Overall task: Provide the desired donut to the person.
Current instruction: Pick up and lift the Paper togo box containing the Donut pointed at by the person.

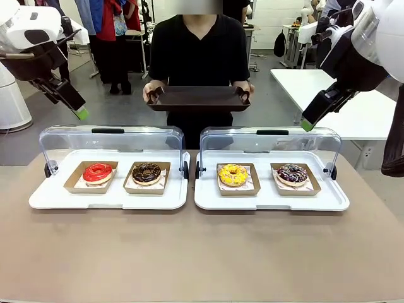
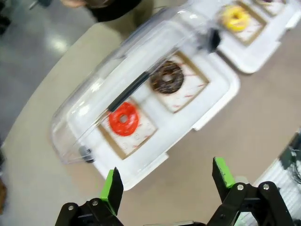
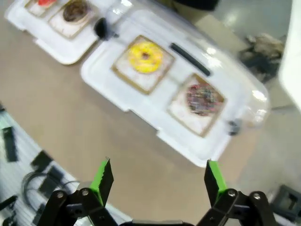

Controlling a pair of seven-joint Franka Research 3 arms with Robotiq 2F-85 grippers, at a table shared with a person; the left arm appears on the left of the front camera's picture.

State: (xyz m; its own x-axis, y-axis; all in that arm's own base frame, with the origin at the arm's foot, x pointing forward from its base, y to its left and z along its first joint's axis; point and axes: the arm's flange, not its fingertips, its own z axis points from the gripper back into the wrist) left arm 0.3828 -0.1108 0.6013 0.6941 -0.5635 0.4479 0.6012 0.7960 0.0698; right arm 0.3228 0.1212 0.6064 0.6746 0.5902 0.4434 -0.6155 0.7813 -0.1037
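Both arms hang raised above the surface's (image 1: pixel 189 252) side edges, left tool (image 2: pixel 168 178) and right tool (image 3: pixel 159 173) spread, empty. Four donuts (image 1: pixel 233 174) lie in white cases (image 1: pixel 271 201) near the far edge, where the person (image 1: pixel 199 57) holds a tray (image 1: pixel 199 99).

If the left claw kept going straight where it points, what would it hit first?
The left gripper would likely meet the white tray near the red donut, or the table before it; depth is unclear.
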